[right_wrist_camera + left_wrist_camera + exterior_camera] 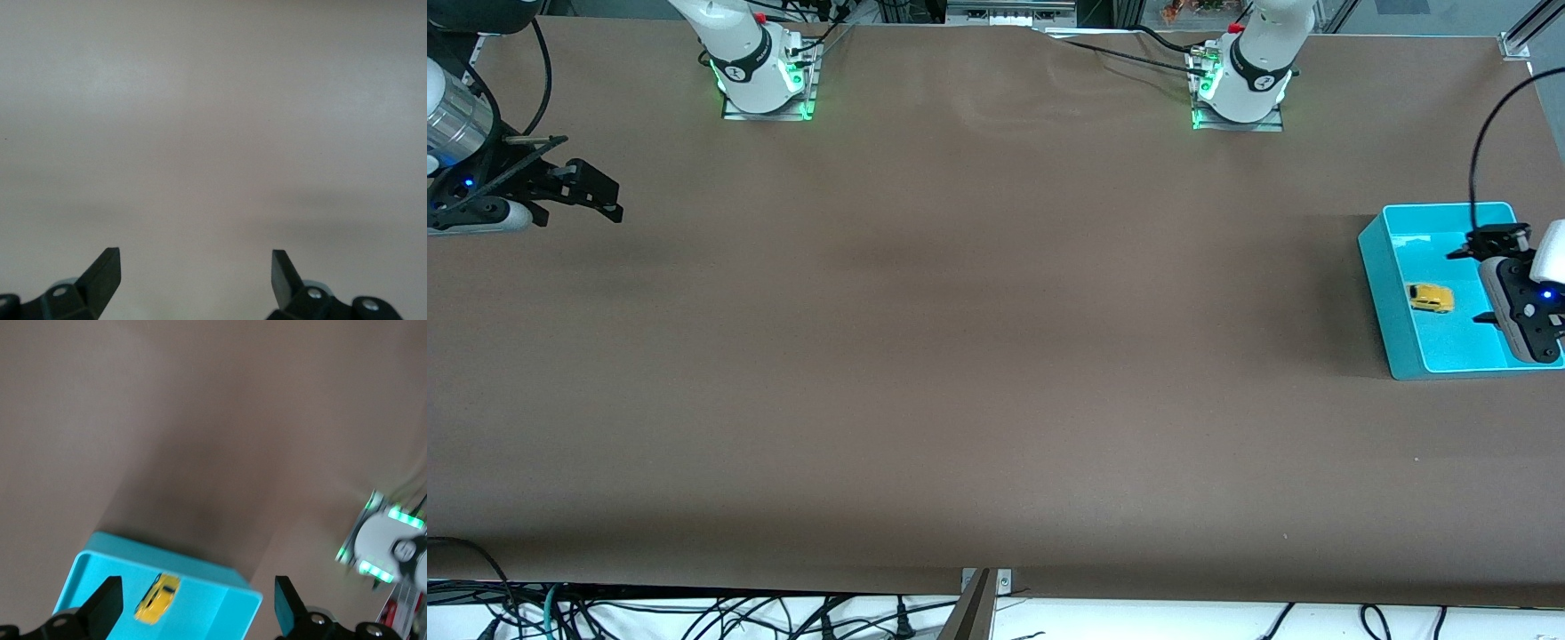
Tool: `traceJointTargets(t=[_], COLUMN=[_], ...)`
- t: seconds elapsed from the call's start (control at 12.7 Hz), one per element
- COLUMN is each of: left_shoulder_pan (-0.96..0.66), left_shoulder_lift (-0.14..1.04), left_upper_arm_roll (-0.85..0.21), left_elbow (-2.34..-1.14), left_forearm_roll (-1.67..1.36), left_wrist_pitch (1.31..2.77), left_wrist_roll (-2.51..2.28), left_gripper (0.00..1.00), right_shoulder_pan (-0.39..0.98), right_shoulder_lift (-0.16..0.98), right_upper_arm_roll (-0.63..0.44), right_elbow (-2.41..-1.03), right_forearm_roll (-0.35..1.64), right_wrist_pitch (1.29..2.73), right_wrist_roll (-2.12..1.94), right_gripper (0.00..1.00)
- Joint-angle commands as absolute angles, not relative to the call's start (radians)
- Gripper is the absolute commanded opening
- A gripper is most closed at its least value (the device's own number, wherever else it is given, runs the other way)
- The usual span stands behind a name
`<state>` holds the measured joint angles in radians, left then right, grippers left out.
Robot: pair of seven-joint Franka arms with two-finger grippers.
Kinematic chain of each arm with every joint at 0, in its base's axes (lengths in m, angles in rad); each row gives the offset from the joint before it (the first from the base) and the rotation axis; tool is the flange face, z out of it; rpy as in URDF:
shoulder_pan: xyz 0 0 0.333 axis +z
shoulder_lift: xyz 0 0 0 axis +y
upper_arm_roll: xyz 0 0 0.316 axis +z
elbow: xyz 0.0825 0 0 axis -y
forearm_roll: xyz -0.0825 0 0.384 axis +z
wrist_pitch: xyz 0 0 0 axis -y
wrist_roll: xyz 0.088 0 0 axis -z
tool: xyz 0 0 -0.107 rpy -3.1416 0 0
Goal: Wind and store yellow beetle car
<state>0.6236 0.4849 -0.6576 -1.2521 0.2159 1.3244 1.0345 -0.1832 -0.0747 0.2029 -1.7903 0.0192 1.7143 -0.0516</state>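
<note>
We note the brown table (978, 356) bare across its middle and along its camera-side edge. A teal bin (1375, 258) sits at the left arm's end, well away from that edge. The left gripper (1467, 284) hangs over the bin, fingers spread wide, holding nothing. The right gripper (609, 197) waits over the right arm's end, fingers wide apart, empty. The yellow beetle car (1431, 298) lies inside the bin, clear of its walls. We read no lettering.

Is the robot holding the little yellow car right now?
No, the yellow beetle car lies loose in the blue tray, and the left gripper hangs over it with open fingers.
</note>
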Motion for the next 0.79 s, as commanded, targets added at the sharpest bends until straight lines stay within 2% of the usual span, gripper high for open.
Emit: traceJointTargets(t=[0.0,0.08,0.16,0.32,0.55,0.71], left_shoulder_pan=[0.544,0.499,0.394,0.182,0.014,-0.012], left_shoulder_lift=[0.450,0.425,0.388,0.318,0.154,0.089], left_upper_arm_roll=[-0.666,-0.655,-0.587,-0.369,-0.127,-0.045], left_elbow=[-1.233,-1.238,-1.247,-1.285,-1.525,-1.638], left_forearm_roll=[0.140,0.137,0.137,0.092,-0.041,-0.052], left_wrist_pitch=[1.304,1.304,1.310,1.388,1.556,1.707], left_wrist_roll=[0.774,0.673,0.594,0.409,0.302,0.244], left_gripper=[1.00,1.00,1.00,1.00,1.00,1.00], right_shoulder_pan=[-0.186,-0.186,-0.186,-0.186,-0.186,-0.186], right_shoulder_lift=[-0.064,-0.063,-0.063,-0.064,-0.064,-0.063], right_upper_arm_roll=[0.206,0.206,0.206,0.206,0.206,0.206], right_elbow=[-1.761,-1.761,-1.761,-1.761,-1.761,-1.761], right_forearm_roll=[0.023,0.023,0.023,0.021,0.021,0.021], right_wrist_pitch=[1.690,1.690,1.690,1.690,1.690,1.690], right_wrist_roll=[-0.058,-0.058,-0.060,-0.060,-0.060,-0.060], right_gripper=[1.00,1.00,1.00,1.00,1.00,1.00])
